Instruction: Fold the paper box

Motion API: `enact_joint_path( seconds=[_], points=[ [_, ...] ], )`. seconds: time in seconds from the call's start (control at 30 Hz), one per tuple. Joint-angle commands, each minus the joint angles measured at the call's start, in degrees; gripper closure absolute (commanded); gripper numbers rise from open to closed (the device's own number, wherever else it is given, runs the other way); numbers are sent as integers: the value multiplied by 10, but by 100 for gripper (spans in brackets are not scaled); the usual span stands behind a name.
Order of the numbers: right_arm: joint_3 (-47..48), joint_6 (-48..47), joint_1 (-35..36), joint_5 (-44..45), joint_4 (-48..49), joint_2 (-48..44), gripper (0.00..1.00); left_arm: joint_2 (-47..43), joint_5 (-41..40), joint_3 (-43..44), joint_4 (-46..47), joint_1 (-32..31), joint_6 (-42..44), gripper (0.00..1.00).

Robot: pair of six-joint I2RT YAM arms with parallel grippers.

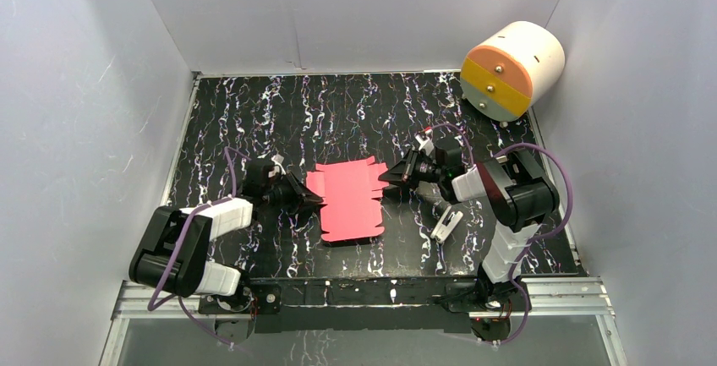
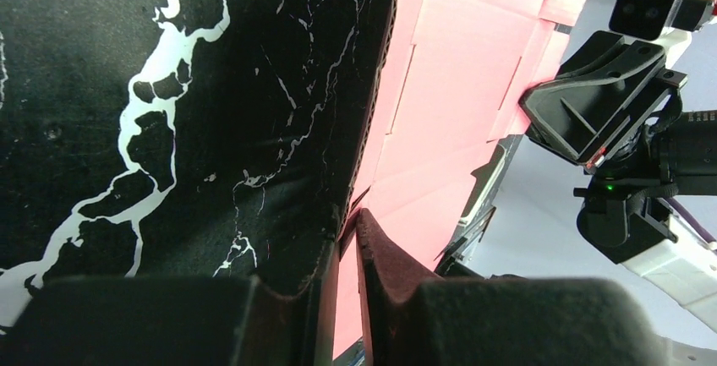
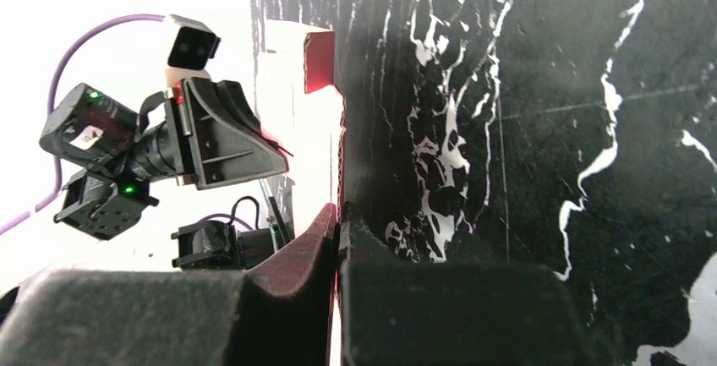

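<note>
The left hand and right hand pinch the paper box.

The paper box runs off the left wrist view's top edge; its near edge hides inside the left end effector; glare bleaches it in the right wrist view.

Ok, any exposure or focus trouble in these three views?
Top external: even light, sharp, the paper box reads clean red. Left wrist: the left gripper's fingers blurred up close, the card well exposed. Right wrist: left half blown out, the card washed almost white, only one corner red.
</note>
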Motion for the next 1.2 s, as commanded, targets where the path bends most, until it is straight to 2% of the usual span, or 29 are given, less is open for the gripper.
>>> enact_joint_path(
  seconds=[0.0, 0.3, 0.57, 0.9, 1.17],
  points=[
    [15, -47, 7, 28, -53, -28, 91, -18, -30, 31, -50, -6, 23, 91],
    [52, -122, 25, 116, -192, -71, 90, -21, -165, 103, -171, -84, 91, 92],
    [78, -159, 60, 174, -254, -87, 89, -6, -276, 166, -251, -144, 135, 92],
    [115, -180, 115, 248, -299, -86, 88, 51, -346, 230, -307, -194, 167, 87],
    [134, -188, 147, 272, -311, -79, 85, 93, -389, 276, -350, -224, 189, 85]
  ],
)
